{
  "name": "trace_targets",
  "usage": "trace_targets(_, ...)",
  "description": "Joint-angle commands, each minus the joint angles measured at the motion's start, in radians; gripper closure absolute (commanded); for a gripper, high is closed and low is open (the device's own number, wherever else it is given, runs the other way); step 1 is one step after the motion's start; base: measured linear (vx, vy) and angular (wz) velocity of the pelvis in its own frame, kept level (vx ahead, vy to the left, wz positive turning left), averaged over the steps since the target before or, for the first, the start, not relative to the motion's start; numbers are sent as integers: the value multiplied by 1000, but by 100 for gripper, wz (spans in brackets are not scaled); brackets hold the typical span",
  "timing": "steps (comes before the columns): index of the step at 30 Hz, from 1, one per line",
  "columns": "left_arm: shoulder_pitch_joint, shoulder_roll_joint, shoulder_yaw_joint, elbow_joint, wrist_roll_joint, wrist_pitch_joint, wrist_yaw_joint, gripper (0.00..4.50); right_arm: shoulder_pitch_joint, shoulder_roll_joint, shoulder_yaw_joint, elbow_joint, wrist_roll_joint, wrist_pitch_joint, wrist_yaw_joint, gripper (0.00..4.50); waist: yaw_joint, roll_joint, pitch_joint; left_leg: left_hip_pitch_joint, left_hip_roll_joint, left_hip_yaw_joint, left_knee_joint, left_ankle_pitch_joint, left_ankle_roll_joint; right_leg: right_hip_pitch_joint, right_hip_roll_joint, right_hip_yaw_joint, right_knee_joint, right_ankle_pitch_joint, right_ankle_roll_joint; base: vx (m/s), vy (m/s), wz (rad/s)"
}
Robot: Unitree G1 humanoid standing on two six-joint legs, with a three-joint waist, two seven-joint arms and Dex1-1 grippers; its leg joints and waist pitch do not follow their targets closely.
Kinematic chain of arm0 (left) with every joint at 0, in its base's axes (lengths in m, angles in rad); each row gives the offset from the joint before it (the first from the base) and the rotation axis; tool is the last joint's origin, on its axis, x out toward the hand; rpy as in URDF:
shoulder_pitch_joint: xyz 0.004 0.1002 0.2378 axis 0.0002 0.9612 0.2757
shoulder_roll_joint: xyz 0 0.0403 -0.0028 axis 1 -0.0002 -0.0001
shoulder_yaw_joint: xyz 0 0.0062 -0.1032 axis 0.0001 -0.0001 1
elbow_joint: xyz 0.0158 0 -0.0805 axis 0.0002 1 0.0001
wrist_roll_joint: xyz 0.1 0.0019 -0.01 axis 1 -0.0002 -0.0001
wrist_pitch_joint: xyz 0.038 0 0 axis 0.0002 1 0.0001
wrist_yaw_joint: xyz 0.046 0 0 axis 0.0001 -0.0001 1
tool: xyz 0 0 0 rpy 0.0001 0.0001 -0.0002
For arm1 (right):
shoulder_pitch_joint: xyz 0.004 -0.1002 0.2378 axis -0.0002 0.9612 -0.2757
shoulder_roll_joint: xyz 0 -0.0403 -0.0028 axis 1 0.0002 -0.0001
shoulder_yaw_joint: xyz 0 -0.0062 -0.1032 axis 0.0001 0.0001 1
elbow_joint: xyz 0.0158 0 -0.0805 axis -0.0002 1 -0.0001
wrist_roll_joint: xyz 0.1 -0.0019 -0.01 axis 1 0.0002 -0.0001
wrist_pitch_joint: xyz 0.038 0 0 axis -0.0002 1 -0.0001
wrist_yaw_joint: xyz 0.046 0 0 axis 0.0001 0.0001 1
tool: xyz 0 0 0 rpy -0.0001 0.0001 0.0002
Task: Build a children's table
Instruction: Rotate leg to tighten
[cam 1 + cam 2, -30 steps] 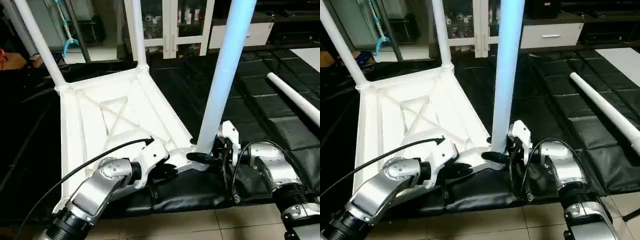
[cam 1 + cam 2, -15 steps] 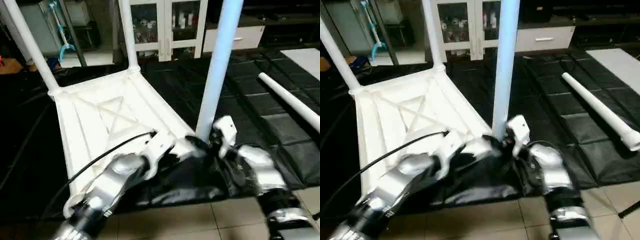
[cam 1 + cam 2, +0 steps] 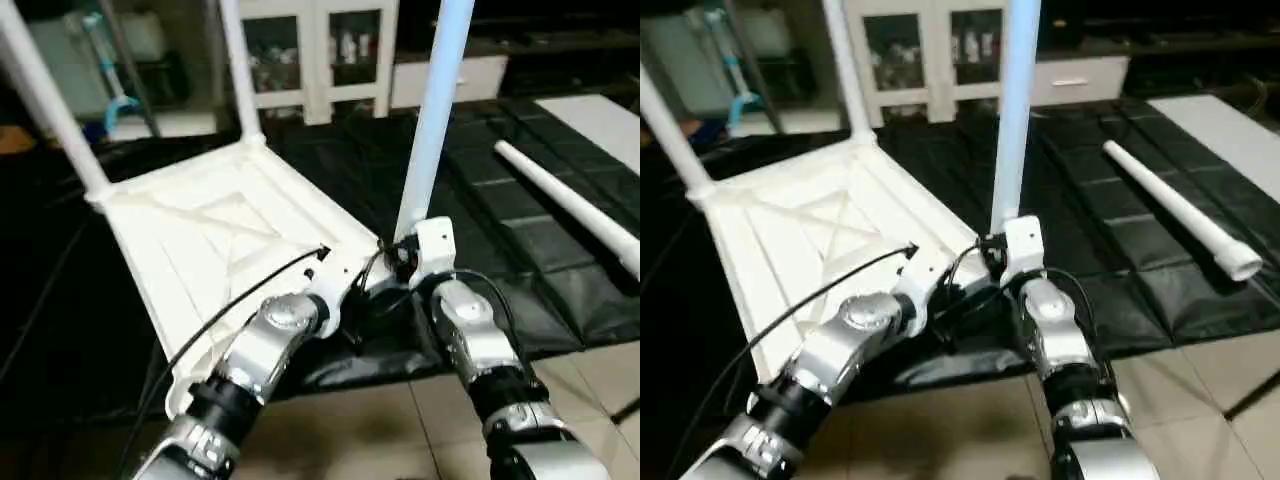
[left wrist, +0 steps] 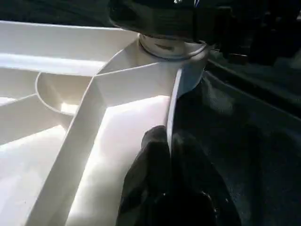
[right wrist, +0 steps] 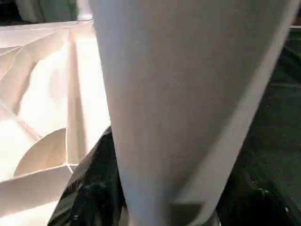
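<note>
1. Left eye view: The white table top (image 3: 215, 235) lies upside down on a black floor mat (image 3: 520, 215), X-ribbed underside facing up. Three white legs stand upright in corner sockets: far-left leg (image 3: 45, 95), far-right leg (image 3: 235, 65), and near-right leg (image 3: 432, 110). A fourth leg (image 3: 565, 200) lies loose on the mat, well apart on the right. The left gripper (image 3: 345, 300) sits at the top's near edge; the right gripper (image 3: 395, 262) sits at the base of the near-right leg. A white glass-door cabinet (image 3: 315, 50) stands behind.

2. Right eye view: Same layout. The loose leg (image 3: 1175, 205) has its open end toward the tile floor (image 3: 960, 430).

3. Left wrist view: The left black fingers (image 4: 155, 174) are pressed together on the thin rim wall (image 4: 171, 110) of the top, just beside the corner socket (image 4: 171, 47).

4. Right wrist view: The near-right leg (image 5: 188, 94) stands between the right fingers (image 5: 89, 188), which are spread around its base and grip it above the socket.
</note>
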Motion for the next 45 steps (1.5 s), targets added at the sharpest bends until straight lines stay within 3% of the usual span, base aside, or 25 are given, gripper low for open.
trace_targets(1, -38, 16, 89, 65, 46, -4, 167, 450, 33, 98, 61, -9, 45, -35, 99, 255, -33, -20, -38, 3, 34, -37, -78, -474, -9, 54, -5, -31, -89, -674, 74, 92, 98, -35)
trace_targets(2, -40, 17, 90, 71, 46, -9, 167, 450, 35, 100, 62, -18, 55, -47, 121, 255, -2, 17, -40, -35, 90, -59, -179, -713, -47, 109, 27, 24, 99, -279, -11, 0, 0, 0)
trace_targets(3, -40, 18, 91, 73, 46, -10, 167, 450, 37, 101, 63, -25, 62, -52, 138, 255, 11, 4, -37, 5, 94, -40, -215, -805, -68, 53, 45, 56, 112, -98, -65, 0, 0, 0)
trace_targets(4, -42, 18, 91, 76, 46, -14, 167, 450, 42, 102, 63, -38, 72, -58, 160, 255, 5, -43, -44, 46, 38, -31, -133, -697, -81, 6, 14, 95, 13, -411, -64, 2, -62, 18)
trace_targets(5, -42, 18, 91, 78, 46, -16, 166, 450, 44, 103, 64, -45, 76, -61, 169, 255, 4, -52, -45, 66, 11, -24, -82, -604, -77, -26, -11, 88, -44, -656, -49, 43, -80, 8)
trace_targets(6, -44, 19, 92, 84, 47, -21, 165, 450, 49, 101, 66, -59, 72, -72, 178, 199, 11, -70, -53, 31, -2, -25, -36, -348, -21, -15, -46, 108, -68, -849, -20, 43, -80, 8)
trace_targets(7, -46, 21, 89, 90, 47, -31, 155, 450, 55, 95, 58, -84, 75, -89, 176, 185, 21, -54, -61, -19, 19, -40, -68, -200, 8, 21, -45, 120, -44, -747, -44, 0, 0, 0)
trace_targets(8, -46, 21, 89, 90, 47, -31, 155, 450, 55, 95, 58, -84, 75, -89, 176, 185, 22, -50, -58, -33, 25, -41, -80, -179, 11, 23, -30, 115, -35, -673, -57, 0, 0, 0)
trace_targets(9, -46, 22, 89, 91, 48, -35, 152, 450, 57, 90, 54, -93, 73, -99, 171, 178, 26, -42, -69, -34, 30, -40, -83, -154, 14, 23, -16, 111, -22, -568, -72, 0, 0, 0)
trace_targets(10, -46, 27, 83, 94, 50, -47, 139, 450, 65, 80, 48, -117, 76, -116, 170, 163, 17, -30, -73, -45, 36, -38, -90, -98, 32, 28, 4, 106, 10, -268, -139, 0, 0, 0)
trace_targets(11, -45, 30, 79, 96, 51, -55, 132, 450, 74, 71, 48, -140, 78, -128, 174, 148, 13, -24, -70, -50, 37, -38, -100, -143, 37, 31, 10, 101, 11, -258, -144, -32, 13, -25)
trace_targets(12, -45, 30, 79, 96, 51, -55, 132, 450, 74, 71, 48, -140, 78, -128, 174, 139, -2, -25, -64, -53, 33, -38, -109, -321, 22, 20, 18, 97, 5, -361, -136, -26, 24, -36)
trace_targets(13, -45, 32, 77, 97, 52, -59, 129, 450, 80, 66, 48, -152, 81, -135, 177, 136, -13, -26, -62, -44, 31, -47, -108, -465, -19, 8, 16, 96, -5, -491, -115, -22, 25, -26)
trace_targets(14, -45, 33, 75, 97, 52, -62, 127, 450, 86, 61, 52, -163, 80, -139, 183, 130, -15, -28, -64, -38, 31, -50, -106, -495, -30, 1, 13, 100, -10, -517, -110, 0, 0, 0)
trace_targets(15, -46, 37, 72, 101, 54, -71, 121, 450, 116, 38, 69, -211, 72, -143, 206, 118, -13, -26, -73, -24, 32, -49, -101, -490, -27, -7, 10, 108, -18, -475, -124, 0, 0, 0)
trace_targets(17, -51, 43, 71, 116, 58, -92, 114, 450, 169, 1, 92, -280, 62, -122, 242, 97, 0, -27, -72, -31, 35, -35, -104, -410, 9, -7, 19, 116, -14, -333, -157, 0, 0, 0)
trace_targets(20, -67, 54, 65, 147, 65, -129, 95, 450, 222, -27, 85, -318, 51, -98, 238, 74, 9, -26, -74, -36, 33, -28, -103, -352, 33, 1, 19, 118, -10, -281, -169, 0, 0, 0)
trace_targets(26, -123, 60, 61, 229, 75, -255, 44, 450, 245, -49, 45, -286, -3, -60, 115, 49, 8, -22, -77, -37, 29, -24, -99, -315, 46, 2, 17, 117, -11, -294, -172, 0, 0, 0)
trace_targets(28, -150, 54, 74, 260, 65, -310, 46, 450, 251, -47, 49, -310, 12, -30, 95, 49, 10, -22, -79, -30, 30, -22, -97, -316, 47, -2, 17, 118, -13, -303, -171, 0, 0, 0)
trace_targets(30, -154, 51, 81, 264, 56, -317, 40, 406, 252, -46, 52, -316, 15, -25, 96, 47, 12, -22, -79, -35, 30, -22, -97, -306, 52, 2, 16, 118, -12, -299, -173, 0, 0, 0)
trace_targets(32, -168, 45, 106, 273, 31, -324, 33, 395, 258, -40, 60, -341, 14, -9, 103, 47, 17, -21, -80, -36, 31, -22, -97, -286, 59, 3, 16, 118, -10, -277, -178, 0, 0, 0)
trace_targets(34, -187, 45, 120, 287, 23, -340, 29, 382, 260, -33, 62, -352, 4, 4, 99, 47, 29, -23, -92, -37, 36, -22, -90, -189, 81, 8, 17, 119, 6, -147, -198, 0, 0, 0)
trace_targets(39, -201, 50, 154, 286, 6, -354, 26, 346, 254, -30, 74, -350, -5, 18, 86, 47, 41, -22, -99, -37, 34, -14, -76, -59, 146, 9, 19, 116, 25, 5, -241, 0, 0, 0)
trace_targets(43, -152, 108, 228, 107, -34, -310, 53, 309, 269, -29, 107, -410, 13, 62, 150, 47, 45, -16, -104, -36, 37, -14, -65, 9, 194, 10, 21, 115, 37, 85, -255, 0, 0, 0)
trace_targets(45, -130, 126, 242, 42, -51, -284, 33, 304, 276, -30, 115, -431, 19, 71, 171, 47, 46, -16, -101, -32, 36, -10, -65, -7, 200, 3, 24, 117, 34, 53, -257, 0, 0, 0)
